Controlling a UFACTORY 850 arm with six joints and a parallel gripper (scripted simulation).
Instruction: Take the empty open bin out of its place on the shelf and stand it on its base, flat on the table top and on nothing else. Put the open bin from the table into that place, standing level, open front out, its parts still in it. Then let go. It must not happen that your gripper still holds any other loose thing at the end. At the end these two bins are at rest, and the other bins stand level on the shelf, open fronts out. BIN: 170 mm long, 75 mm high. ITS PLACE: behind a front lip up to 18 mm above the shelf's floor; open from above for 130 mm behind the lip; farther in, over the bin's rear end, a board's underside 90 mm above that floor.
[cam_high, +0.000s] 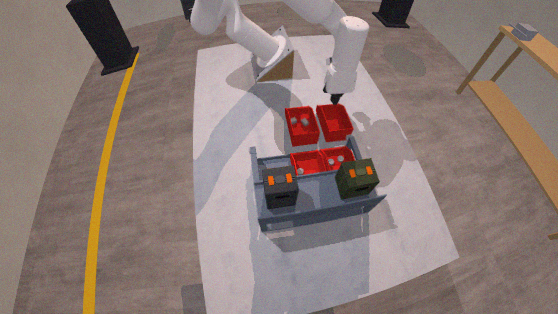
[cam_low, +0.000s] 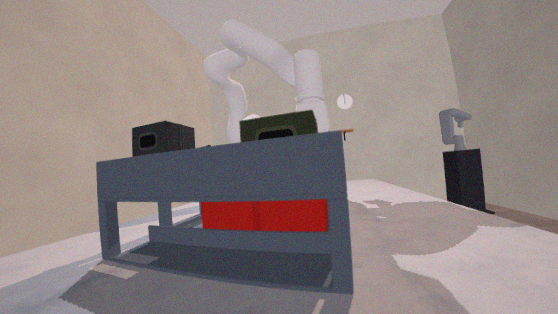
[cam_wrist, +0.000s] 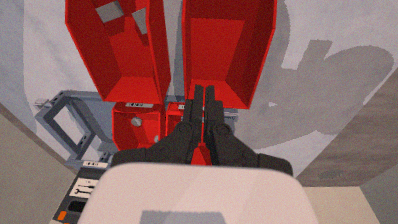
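Observation:
My gripper (cam_high: 336, 102) (cam_wrist: 204, 98) is shut, with nothing seen between its fingertips. It is at the robot side of the empty red bin (cam_high: 337, 126) (cam_wrist: 215, 45); its height above the rim is unclear. Left of that bin, a red bin holding grey parts (cam_high: 302, 132) (cam_wrist: 130, 55) appears to stand on the white table top. Both are on the robot side of the grey shelf (cam_high: 320, 189) (cam_low: 225, 175). Two more red bins sit side by side in the shelf: the left one (cam_high: 310, 162) (cam_low: 225, 215) and the right one (cam_high: 334, 152) (cam_low: 295, 215). Both contain parts; their rear ends are under the top board.
A black case (cam_high: 281, 192) (cam_low: 175, 137) and a green case (cam_high: 357, 181) (cam_low: 295, 122) stand on the shelf's top board. The shelf's left upright (cam_high: 254, 165) rises beside its left end. Left of the shelf bins the lower shelf shows a gap.

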